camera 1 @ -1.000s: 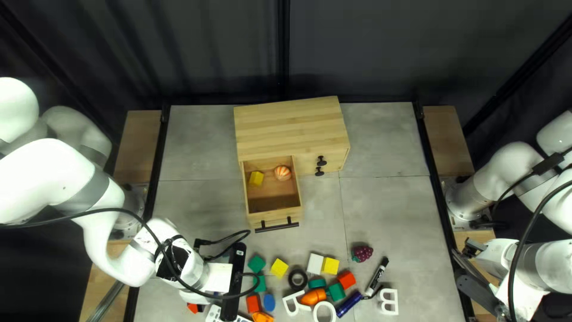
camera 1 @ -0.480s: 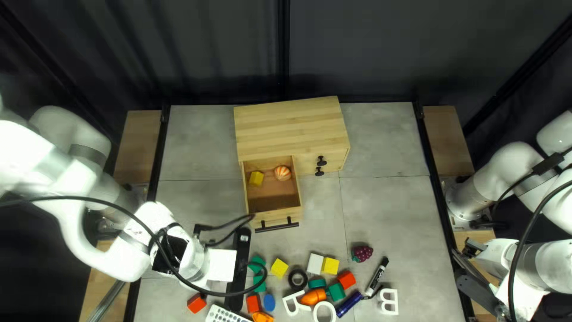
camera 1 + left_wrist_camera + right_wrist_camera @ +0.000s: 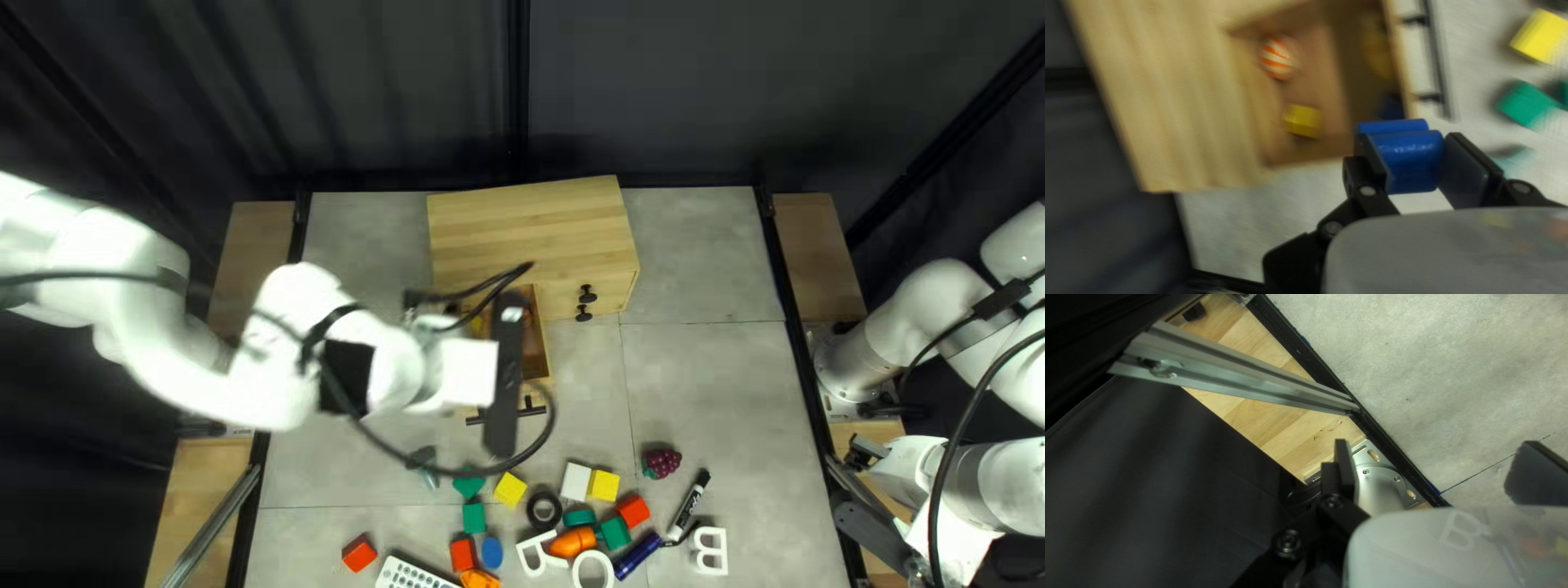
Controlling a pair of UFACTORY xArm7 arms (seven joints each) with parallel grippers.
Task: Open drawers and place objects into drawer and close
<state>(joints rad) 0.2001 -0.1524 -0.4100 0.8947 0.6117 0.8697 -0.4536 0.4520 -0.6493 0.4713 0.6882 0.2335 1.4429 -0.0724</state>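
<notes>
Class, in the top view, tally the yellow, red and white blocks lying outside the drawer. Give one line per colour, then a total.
Yellow blocks: 2
Red blocks: 3
White block: 1
Total: 6

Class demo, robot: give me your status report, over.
Left gripper shut on blue block; right gripper open, empty. Drawer open. Possibly in the way: striped ball and yellow block already inside.

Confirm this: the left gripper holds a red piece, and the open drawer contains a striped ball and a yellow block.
Not red: the left wrist view shows the left gripper holding a blue piece. The open drawer does contain a striped ball and a yellow block.
</notes>
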